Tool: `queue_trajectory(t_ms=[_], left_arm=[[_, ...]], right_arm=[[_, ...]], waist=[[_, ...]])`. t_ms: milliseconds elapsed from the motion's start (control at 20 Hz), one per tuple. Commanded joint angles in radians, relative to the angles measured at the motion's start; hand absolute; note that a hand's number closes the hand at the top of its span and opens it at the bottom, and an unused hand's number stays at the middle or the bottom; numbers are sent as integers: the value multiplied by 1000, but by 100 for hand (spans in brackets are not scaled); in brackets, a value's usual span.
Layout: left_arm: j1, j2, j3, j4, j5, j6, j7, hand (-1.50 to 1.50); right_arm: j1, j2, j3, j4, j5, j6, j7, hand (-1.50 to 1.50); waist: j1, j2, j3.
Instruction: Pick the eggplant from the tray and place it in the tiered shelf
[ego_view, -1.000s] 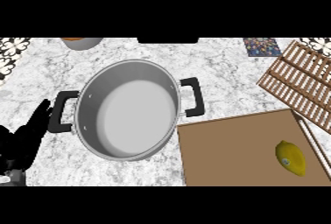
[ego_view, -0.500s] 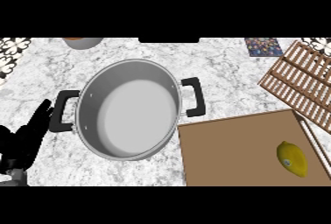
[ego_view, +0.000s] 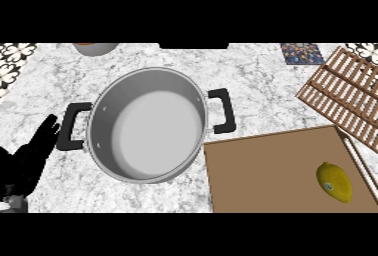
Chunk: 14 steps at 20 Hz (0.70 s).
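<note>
1. Left hand (ego_view: 29, 162) shows at the lower left edge, fingers straight and pointing up, holding nothing, resting just beside the pot's left handle.
2. Right hand does not show.
3. Grey pot (ego_view: 148, 125) sits mid-counter with black handles on its left and right; nothing inside it.
4. Brown tray (ego_view: 273, 175) lies at lower right, its upper left corner near the pot's rim.
5. The only item on the tray is a yellow, lemon-shaped one (ego_view: 334, 182), near the tray's right edge; it looks like a lemon, not an eggplant.
6. Wooden slatted shelf (ego_view: 347, 95) stands at the upper right, above the tray.
7. Marble counter (ego_view: 258, 75) underlies everything; a patterned tile (ego_view: 302, 53) and a grey bowl-like object (ego_view: 94, 47) sit at the top edge.
</note>
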Motion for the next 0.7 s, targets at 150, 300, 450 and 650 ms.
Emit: queue_trajectory(t_ms=[150, 300, 450, 650], left_arm=[[-4, -2, 23, 3, 0, -20, 7, 0], [0, -18, 11, -41, -7, 3, 49, 0], [-25, -6, 26, 20, -25, -7, 25, 0], [-23, -9, 48, 30, -11, -37, 6, 0]], right_arm=[[72, -60, -94, 155, -32, -59, -128, 150], [79, -18, -123, 244, 28, -218, -106, -150], [99, -37, -67, 355, 38, -229, -215, -150], [51, -60, -49, 373, 16, -233, -232, -150]], waist=[[-9, -2, 0], [-2, -1, 1], [-1, 1, 0], [-2, -1, 0]])
